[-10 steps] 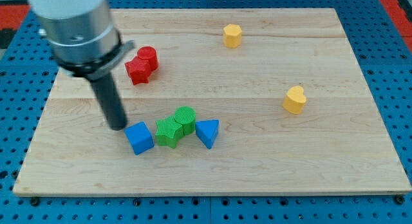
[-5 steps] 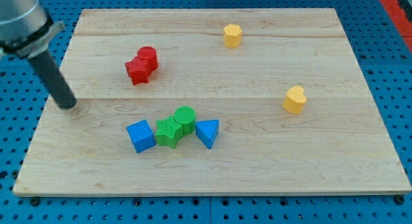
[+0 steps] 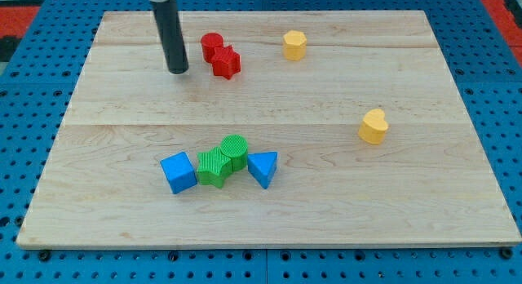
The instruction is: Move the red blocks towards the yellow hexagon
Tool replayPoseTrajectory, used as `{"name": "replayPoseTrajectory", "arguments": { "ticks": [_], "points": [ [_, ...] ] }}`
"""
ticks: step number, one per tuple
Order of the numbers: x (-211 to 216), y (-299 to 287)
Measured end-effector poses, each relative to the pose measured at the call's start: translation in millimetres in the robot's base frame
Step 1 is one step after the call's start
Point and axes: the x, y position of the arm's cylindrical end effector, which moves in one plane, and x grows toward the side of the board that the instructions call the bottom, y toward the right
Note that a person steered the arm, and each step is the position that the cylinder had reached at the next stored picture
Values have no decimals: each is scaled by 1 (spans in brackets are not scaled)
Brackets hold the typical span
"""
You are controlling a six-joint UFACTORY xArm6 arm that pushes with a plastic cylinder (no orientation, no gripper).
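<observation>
My tip (image 3: 178, 70), a bare dark rod gripping nothing, rests just left of the red cylinder block (image 3: 212, 46), placed to shove rightward. That cylinder touches the red star-shaped block (image 3: 227, 62); the small yellow hexagon block (image 3: 294, 45) lies right of the cylinder, so the push line suits.

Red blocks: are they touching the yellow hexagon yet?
No, the two red blocks sit apart from the yellow hexagon, with bare board between, and my tip is on their left.

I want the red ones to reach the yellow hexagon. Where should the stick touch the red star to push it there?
No gripping here, only pushing. My tip should press the red star on its left-facing side, coming from the view's left, probably. The yellow hexagon lies to its right and slightly up; the red cylinder touches the star's upper left.
</observation>
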Motion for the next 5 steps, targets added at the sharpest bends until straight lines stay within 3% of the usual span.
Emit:
{"name": "replayPoseTrajectory", "arguments": {
  "ticks": [1, 2, 3, 4, 5],
  "points": [
    [0, 74],
    [2, 101],
    [10, 21],
    [-38, -15],
    [-62, 26]
  ]
}}
